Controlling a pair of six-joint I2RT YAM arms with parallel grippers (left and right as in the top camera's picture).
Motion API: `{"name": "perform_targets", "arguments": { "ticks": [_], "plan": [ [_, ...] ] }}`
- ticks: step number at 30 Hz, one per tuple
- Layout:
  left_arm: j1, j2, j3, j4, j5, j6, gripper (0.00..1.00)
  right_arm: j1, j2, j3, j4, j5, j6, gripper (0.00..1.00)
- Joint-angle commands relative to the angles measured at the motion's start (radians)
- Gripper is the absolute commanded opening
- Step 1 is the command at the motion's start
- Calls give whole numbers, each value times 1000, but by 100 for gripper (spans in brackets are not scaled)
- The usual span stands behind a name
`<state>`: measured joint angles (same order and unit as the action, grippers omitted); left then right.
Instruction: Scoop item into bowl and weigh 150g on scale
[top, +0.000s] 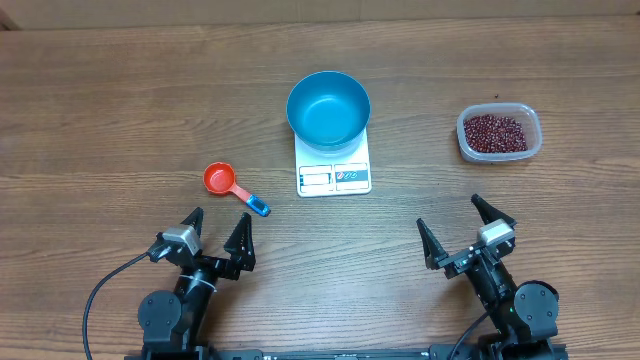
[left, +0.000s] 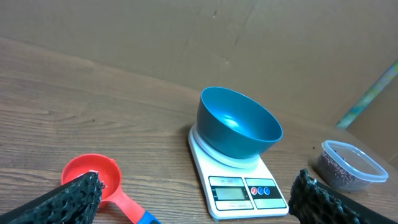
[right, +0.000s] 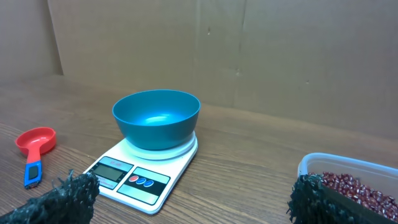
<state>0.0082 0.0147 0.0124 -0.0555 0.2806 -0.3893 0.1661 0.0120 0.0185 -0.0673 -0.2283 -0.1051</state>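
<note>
overhead: round glossy blue bowl (top: 328, 108) on flat white rectangular scale (top: 334, 178)

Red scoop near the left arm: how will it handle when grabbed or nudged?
The red scoop looks like thin plastic, so probably stiff and light. Cup at one end: a nudge off-centre likely spins it. Handle lies flat on the table, possibly awkward to pinch.
</note>
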Motion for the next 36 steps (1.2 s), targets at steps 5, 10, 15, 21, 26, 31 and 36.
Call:
{"name": "perform_targets", "arguments": {
  "ticks": [5, 10, 15, 21, 26, 31, 36],
  "plan": [
    [-4, -10, -6, 15, 84, -22, 100, 2, -9, -10, 6, 7, 4, 100],
    [-4, -9, 41, -45, 158, -23, 100, 2, -9, -10, 6, 7, 4, 100],
    [-4, 50, 215, -230, 103, 4, 100, 2, -9, -10, 6, 7, 4, 100],
    [-5, 336, 513, -435, -17, 38, 100, 2, -9, -10, 6, 7, 4, 100],
    [-21, 636, 750, -630, -161, -17, 100, 2, -9, -10, 6, 7, 4, 100],
    [-26, 872, 822, -538, -35, -30, 100, 2, -9, -10, 6, 7, 4, 100],
    [-26, 997, 822, -456, 55, -41, 100, 2, -9, -10, 6, 7, 4, 100]
  ]
}}
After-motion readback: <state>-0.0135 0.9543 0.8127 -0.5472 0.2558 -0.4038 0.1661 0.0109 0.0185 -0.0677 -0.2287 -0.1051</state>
